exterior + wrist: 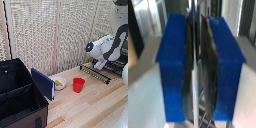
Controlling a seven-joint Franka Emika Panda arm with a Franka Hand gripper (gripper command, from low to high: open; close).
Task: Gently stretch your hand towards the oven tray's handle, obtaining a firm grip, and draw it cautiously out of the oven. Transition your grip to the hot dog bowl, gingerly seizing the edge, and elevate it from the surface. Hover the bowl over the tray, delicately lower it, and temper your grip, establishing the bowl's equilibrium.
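The gripper [100, 64] is down at the oven's [118, 64] mouth, at the exterior view's right, with the tray [95, 73] drawn out toward the table's open middle as a dark wire rack. In the wrist view the two blue fingers [175, 70] stand narrow, nearly together, with a thin dark metallic edge pinched between them; this looks like the tray's front handle or rim, though the picture is blurred enough that I would call it a likely hold, not a certain one. The tray's long axis runs across the oven's mouth, and the fingers meet it at its front edge, so any further pull goes straight away from the oven. The bowl [59, 83], white with yellow food in it, sits on the wooden table [95, 107] well apart from the tray, on the side away from the oven. A red cup [78, 84] stands between the bowl and the tray's near end, just beside the bowl. A blue board [43, 83] leans at the bowl's far side, close enough to hide part of its rim, and a black crate [17, 92] lies beyond that. By my reading the tray step is near its end and the bowl step not yet begun. The coming move turns on one relation: the bowl lies from the fingers along the line past the cup, so the reach has to clear the cup and take the bowl's free rim, on the side facing the cup.
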